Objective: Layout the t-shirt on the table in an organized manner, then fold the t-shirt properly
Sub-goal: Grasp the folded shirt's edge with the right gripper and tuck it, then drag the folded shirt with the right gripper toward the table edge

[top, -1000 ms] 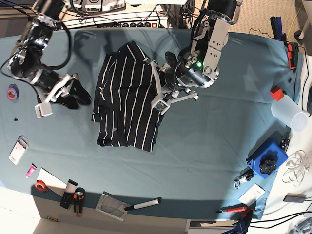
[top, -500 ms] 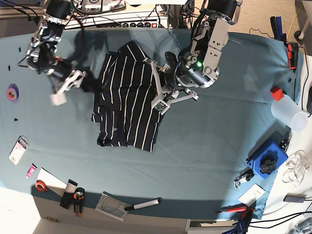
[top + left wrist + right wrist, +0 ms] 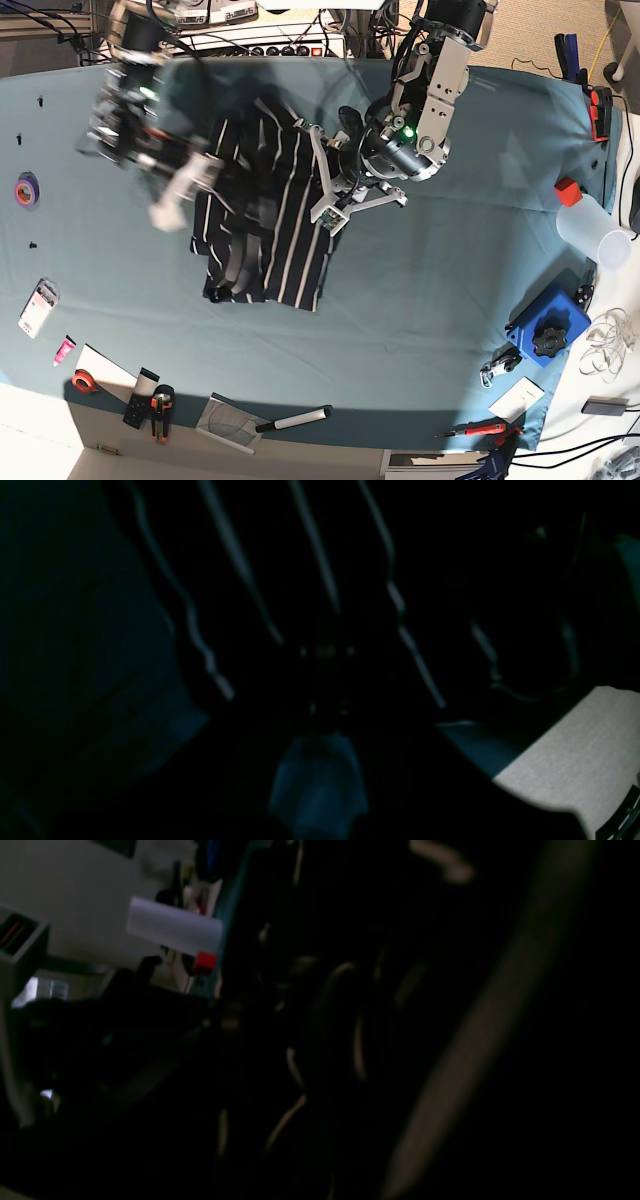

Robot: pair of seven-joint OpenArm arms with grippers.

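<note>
I see my left hand (image 3: 325,205) with its jaws together, held still above the table at the right-hand edge of the t-shirt (image 3: 265,215) in the base view. Whether a fold of cloth sits between the jaws I cannot tell; the left wrist view is nearly black, showing only pale stripes of the t-shirt (image 3: 320,580) close under the camera.

My right hand (image 3: 175,195) has its jaws spread wide and is blurred in the base view, over the shirt's opposite edge. I cannot tell whether it touches the fabric. The right wrist view is dark and smeared; nothing there settles it.

The shirt lies bunched in a rough rectangle in the upper middle of the worktop (image 3: 420,300), directly between my two hands, stripes running roughly toward and away from me.

There is broad bare teal surface below the shirt and to the right of it. Along the near edge sit a marker (image 3: 295,420) and pliers (image 3: 160,410); at the left edge a purple tape roll (image 3: 25,189); at the right a blue box (image 3: 548,330) and a clear bottle (image 3: 590,228), all well apart from the shirt.
</note>
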